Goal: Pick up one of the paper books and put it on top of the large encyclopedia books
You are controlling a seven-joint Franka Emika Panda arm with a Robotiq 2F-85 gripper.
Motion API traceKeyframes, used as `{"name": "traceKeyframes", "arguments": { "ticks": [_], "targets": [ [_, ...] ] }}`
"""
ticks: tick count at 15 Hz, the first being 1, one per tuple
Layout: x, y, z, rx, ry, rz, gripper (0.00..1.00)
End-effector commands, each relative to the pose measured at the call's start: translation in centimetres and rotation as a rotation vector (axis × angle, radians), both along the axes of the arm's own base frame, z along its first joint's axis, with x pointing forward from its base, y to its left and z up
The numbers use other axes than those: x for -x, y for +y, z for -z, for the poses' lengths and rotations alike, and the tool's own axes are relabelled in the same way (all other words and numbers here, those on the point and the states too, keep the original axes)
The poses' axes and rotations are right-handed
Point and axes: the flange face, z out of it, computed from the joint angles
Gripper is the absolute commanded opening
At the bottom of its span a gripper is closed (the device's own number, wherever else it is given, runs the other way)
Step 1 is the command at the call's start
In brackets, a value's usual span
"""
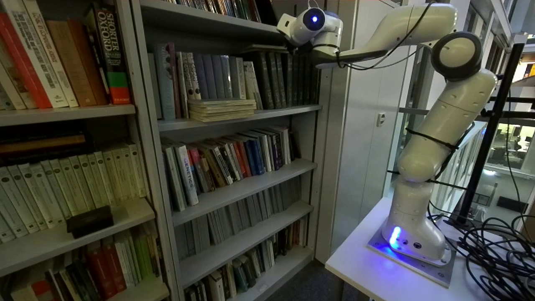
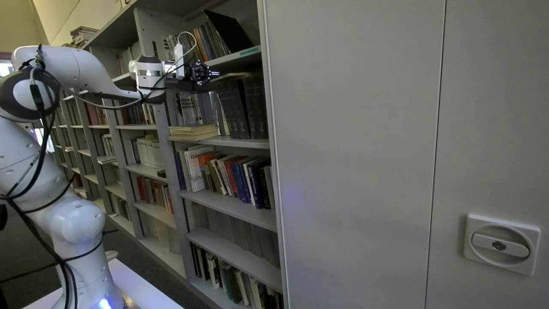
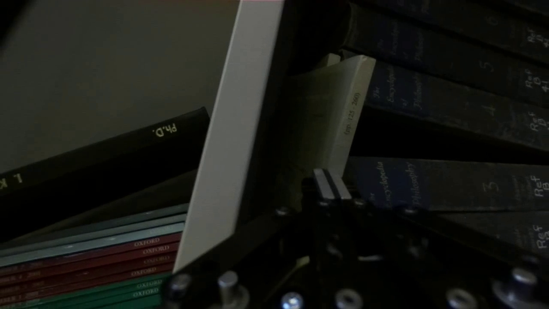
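A thin pale paper book lies on top of the dark encyclopedia books; its spine point(image 3: 351, 113) shows in the wrist view, and its edge point(image 2: 233, 76) shows in an exterior view. A lighter edge shows just behind it. The encyclopedias stand upright on the shelf in both exterior views point(image 1: 276, 79) point(image 2: 233, 109) and in the wrist view point(image 3: 450, 182). My gripper point(image 3: 332, 184) is shut, fingertips together with nothing seen between them, at the book's near edge point(image 2: 215, 74). I cannot tell if it touches the book. A stack of paper books point(image 1: 221, 110) point(image 2: 193, 132) lies on the shelf.
The upper shelf's edge point(image 3: 227, 128) point(image 2: 236, 56) runs just above the gripper and the book. Books on it include a leaning black one point(image 3: 103, 159) point(image 2: 229, 31). Upright books point(image 1: 213, 75) stand behind the stack. A cabinet door point(image 2: 351, 150) borders the shelf.
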Motion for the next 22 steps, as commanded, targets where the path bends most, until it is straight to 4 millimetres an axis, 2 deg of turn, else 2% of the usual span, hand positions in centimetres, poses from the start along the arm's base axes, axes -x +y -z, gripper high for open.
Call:
{"name": "traceKeyframes", "arguments": {
  "ticks": [1, 5, 11, 22],
  "targets": [
    [2.5, 0.5, -0.4, -0.014, -0.014, -0.024, 0.00],
    [3.3, 0.9, 0.9, -0.007, 0.015, -0.035, 0.00],
    [2.1, 0.0, 3.8, 0.028, 0.042, 0.007, 0.00],
    [0.9, -2.3, 4.0, 0.263, -0.152, 0.178, 0.00]
  ]
}}
